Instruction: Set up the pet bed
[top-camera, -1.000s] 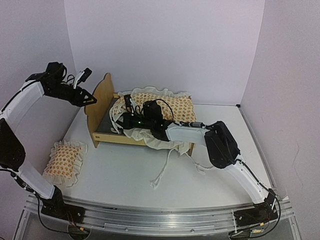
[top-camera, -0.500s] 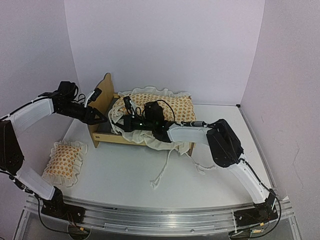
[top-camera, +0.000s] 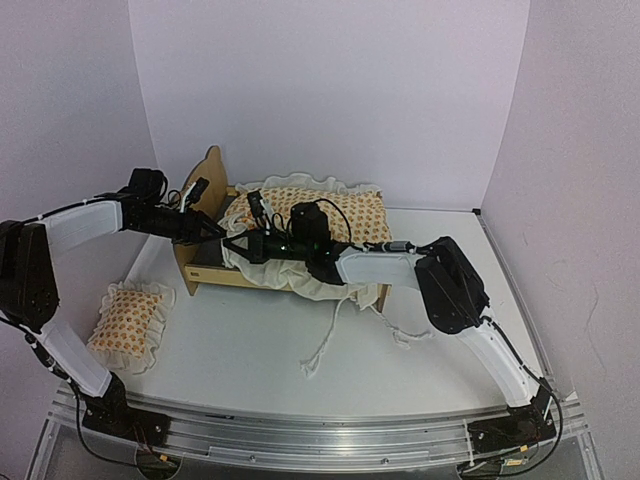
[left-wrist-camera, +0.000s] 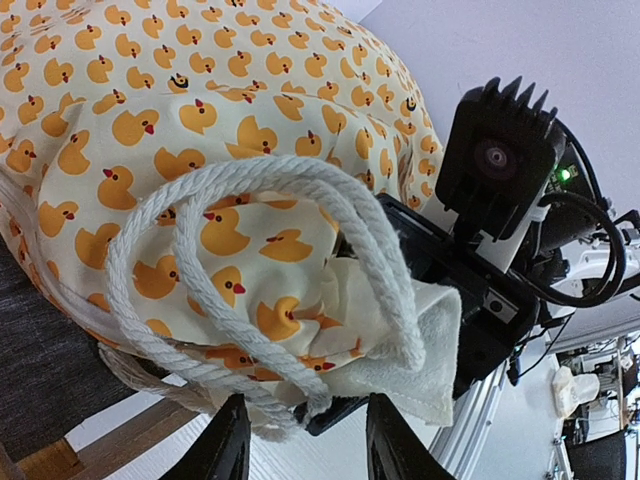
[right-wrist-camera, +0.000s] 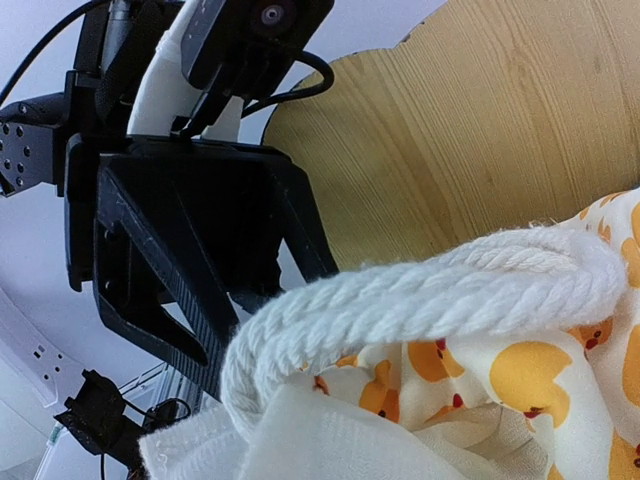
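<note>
The right claw (top-camera: 233, 244) is clamped on a corner of the cushion (left-wrist-camera: 200, 100) over the pet bed (top-camera: 210, 168) just beneath it, and the left claw (left-wrist-camera: 305, 440), fingers apart around the rope tie (left-wrist-camera: 250, 180), could pinch rope alone and drag the cushion askew.

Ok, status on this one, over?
Left tool open at cushion corner. Right tool shut on cushion, rope tie looped over it. Pet bed upright, cushion bunched on it. Pillow lying on table.
</note>
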